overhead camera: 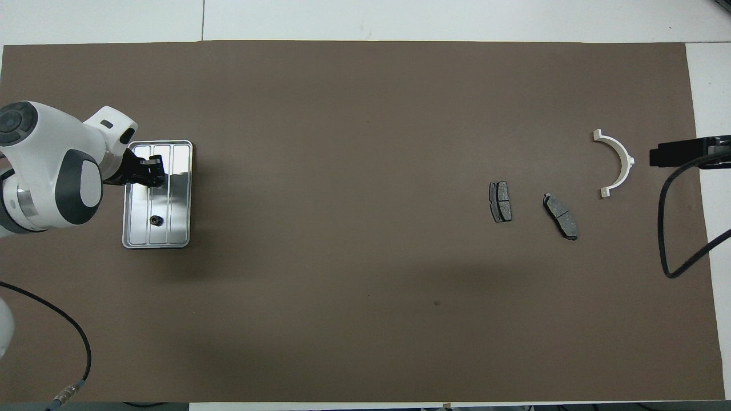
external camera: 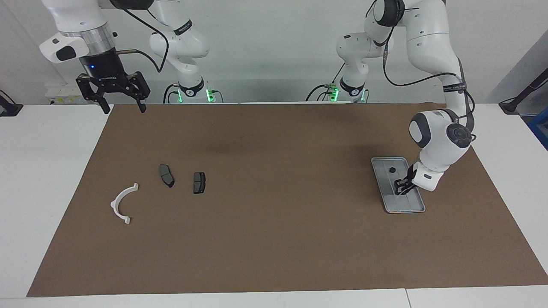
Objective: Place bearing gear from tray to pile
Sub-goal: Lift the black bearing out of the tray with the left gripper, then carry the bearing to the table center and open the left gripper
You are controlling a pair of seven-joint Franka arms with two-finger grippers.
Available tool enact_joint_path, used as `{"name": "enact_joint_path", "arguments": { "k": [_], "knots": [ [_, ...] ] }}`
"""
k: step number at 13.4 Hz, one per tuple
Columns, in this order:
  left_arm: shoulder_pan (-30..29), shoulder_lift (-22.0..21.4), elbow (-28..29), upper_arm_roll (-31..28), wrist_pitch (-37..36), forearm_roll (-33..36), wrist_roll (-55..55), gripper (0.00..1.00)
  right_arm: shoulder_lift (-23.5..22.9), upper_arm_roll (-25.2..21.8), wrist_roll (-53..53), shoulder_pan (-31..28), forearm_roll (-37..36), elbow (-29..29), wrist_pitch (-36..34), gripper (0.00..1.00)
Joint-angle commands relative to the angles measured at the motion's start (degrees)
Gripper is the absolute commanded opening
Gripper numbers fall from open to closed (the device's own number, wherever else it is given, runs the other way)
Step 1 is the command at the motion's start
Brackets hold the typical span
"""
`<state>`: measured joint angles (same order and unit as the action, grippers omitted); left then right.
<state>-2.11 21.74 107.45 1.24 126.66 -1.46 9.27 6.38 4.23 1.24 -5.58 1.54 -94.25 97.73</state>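
The silver ribbed tray [external camera: 417, 205] [overhead camera: 180, 197] lies on the brown mat toward the left arm's end of the table. A small dark bearing gear [external camera: 391, 170] [overhead camera: 154, 220] rests in the tray's end nearer to the robots. My left gripper [external camera: 401, 187] [overhead camera: 151, 171] is down low over the tray's other half, apart from that gear. What is under its tips is hidden. The pile sits toward the right arm's end: a white half-ring bracket [external camera: 123, 203] [overhead camera: 615, 162] and two dark pads [external camera: 166, 175] [external camera: 199, 182]. My right gripper [external camera: 123, 107] waits open, high over the mat's edge by its base.
The brown mat [external camera: 274, 239] covers most of the white table. A black cable [overhead camera: 679, 228] loops over the mat's edge beside the bracket. In the overhead view the pads [overhead camera: 500, 201] [overhead camera: 561, 216] lie nearer to the robots than the bracket.
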Motion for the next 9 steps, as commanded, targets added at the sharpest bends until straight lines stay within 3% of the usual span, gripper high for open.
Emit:
{"name": "enact_joint_path", "arguments": {
  "k": [1, 4, 9],
  "knots": [
    [4.6, -0.1, -8.7, 0.0, -11.6, -0.8, 9.6, 0.14, 1.1, 0.3, -0.8, -0.5, 1.7, -0.1, -1.1, 1.00],
    [13.7, -0.1, -13.0, 0.1, -14.6, -1.3, 27.7, 0.14, 1.4, 0.1, -0.8, -0.7, 1.7, -0.2, -2.8, 1.00],
    [26.7, 0.1, -10.9, 0.0, -7.7, -1.4, 47.2, 0.16, 1.8, -0.9, -0.7, -1.7, 1.6, -0.2, -7.5, 1.00]
  ]
}}
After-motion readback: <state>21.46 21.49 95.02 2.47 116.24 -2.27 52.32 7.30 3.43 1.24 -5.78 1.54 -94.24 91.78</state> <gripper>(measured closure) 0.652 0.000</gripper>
